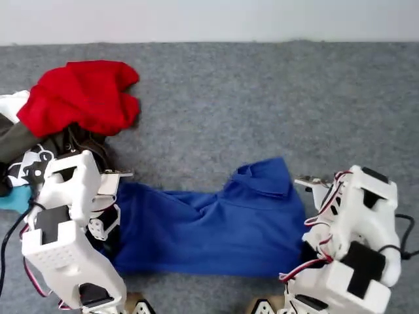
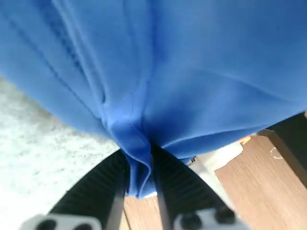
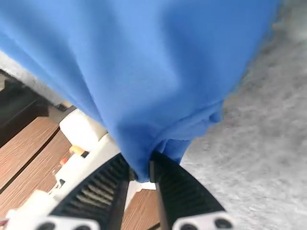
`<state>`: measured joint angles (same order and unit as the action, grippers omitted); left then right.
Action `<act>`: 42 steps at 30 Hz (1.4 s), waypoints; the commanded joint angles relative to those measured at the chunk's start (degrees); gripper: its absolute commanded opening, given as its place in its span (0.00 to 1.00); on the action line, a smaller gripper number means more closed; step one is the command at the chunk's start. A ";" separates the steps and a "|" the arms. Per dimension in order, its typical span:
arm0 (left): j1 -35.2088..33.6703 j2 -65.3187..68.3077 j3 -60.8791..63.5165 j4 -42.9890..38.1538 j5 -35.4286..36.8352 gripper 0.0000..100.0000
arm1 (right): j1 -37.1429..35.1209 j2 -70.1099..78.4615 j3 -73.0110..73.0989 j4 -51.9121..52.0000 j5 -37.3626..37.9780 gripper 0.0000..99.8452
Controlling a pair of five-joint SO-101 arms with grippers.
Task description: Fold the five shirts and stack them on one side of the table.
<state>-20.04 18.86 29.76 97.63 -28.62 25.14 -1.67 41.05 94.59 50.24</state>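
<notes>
Both sets of fingers are closed on cloth: left gripper (image 2: 140, 167) clamps a bunched fold of the blue shirt (image 1: 209, 226), right gripper (image 3: 140, 168) pinches another bunch of the same shirt. The shirt is stretched between the two arms at the near side of the table (image 1: 275, 98), collar far-right, creases running left. Red shirt (image 1: 82, 95) is crumpled far left, lying on a heap (image 1: 26, 154) of dark and white clothes at the left edge.

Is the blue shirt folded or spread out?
Folded, not spread out: the blue shirt lies doubled in half, collar showing, with the left gripper and right gripper each pinching its edge.
</notes>
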 commanded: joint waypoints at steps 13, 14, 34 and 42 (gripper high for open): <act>-8.79 -2.90 0.31 0.26 -5.80 0.02 | 8.31 -9.01 4.13 2.07 3.43 0.13; -8.79 -2.90 0.31 0.26 -5.80 0.04 | 8.57 -9.36 3.16 3.03 3.52 0.16; -8.88 -2.90 -19.21 0.35 0.18 0.09 | -1.27 -9.63 -11.69 4.09 -3.69 0.17; 10.37 -1.67 -32.04 -1.67 7.82 0.09 | -6.81 -9.63 -11.60 2.77 -7.21 0.17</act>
<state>-14.68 18.86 2.59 97.45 -23.43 19.34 -9.93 31.30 97.67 44.00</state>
